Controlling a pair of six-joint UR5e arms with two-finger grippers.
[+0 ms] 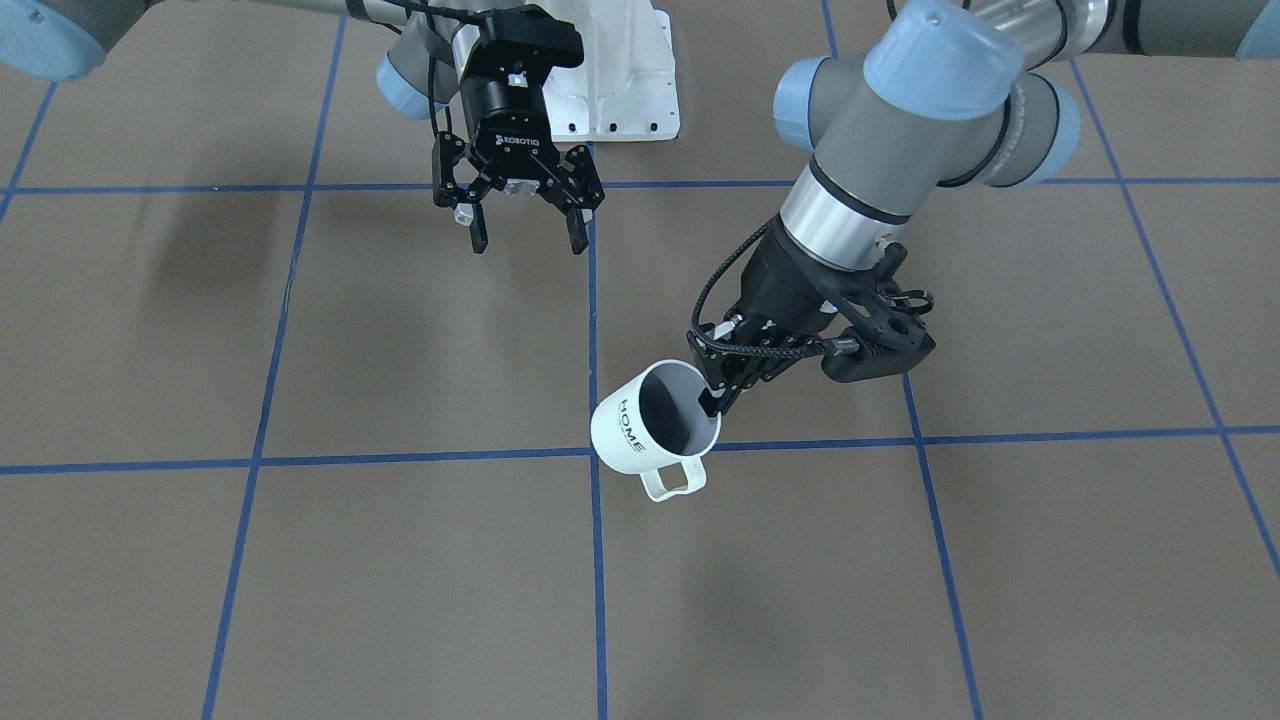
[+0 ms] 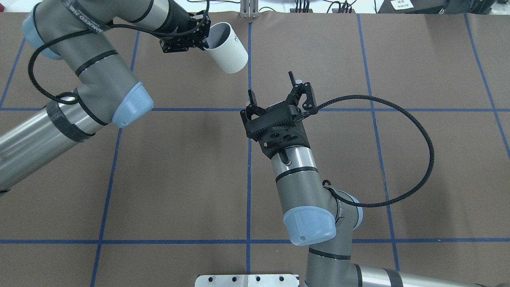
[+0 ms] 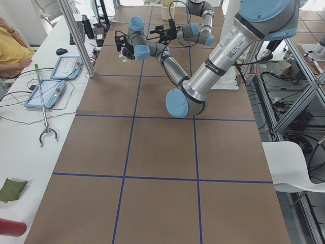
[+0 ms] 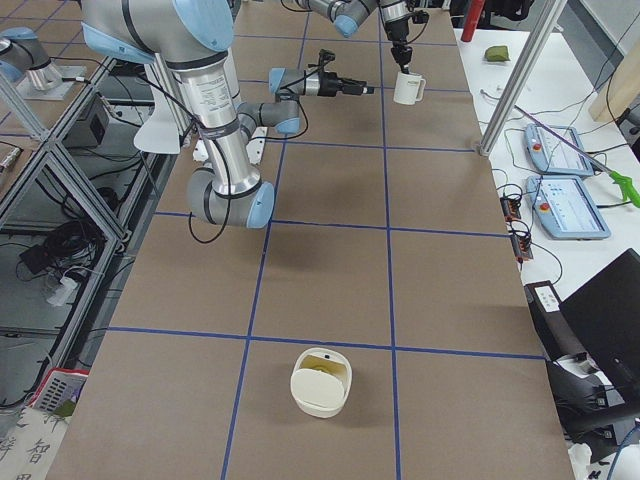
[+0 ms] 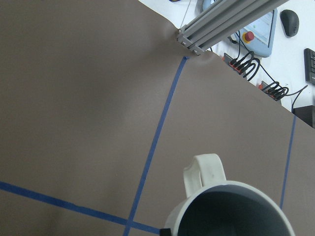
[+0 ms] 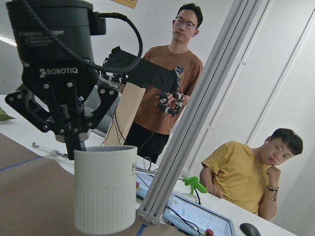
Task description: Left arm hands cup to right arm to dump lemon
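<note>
My left gripper (image 1: 712,398) is shut on the rim of the white "HOME" cup (image 1: 640,430), one finger inside and one outside. It holds the cup tilted above the table near the far middle. The cup also shows in the overhead view (image 2: 229,50) with the left gripper (image 2: 201,38), and in the left wrist view (image 5: 231,211). Its grey inside shows no lemon. My right gripper (image 1: 525,240) is open and empty, a short way from the cup and pointing at it. It also shows in the overhead view (image 2: 271,84). The right wrist view shows the cup (image 6: 106,189) straight ahead.
A white bowl-like container (image 4: 320,380) with something yellowish inside stands on the table at the right end. The white robot base plate (image 1: 630,90) is at the near edge. An aluminium post (image 6: 197,128) and two operators (image 6: 167,73) are beyond the far edge.
</note>
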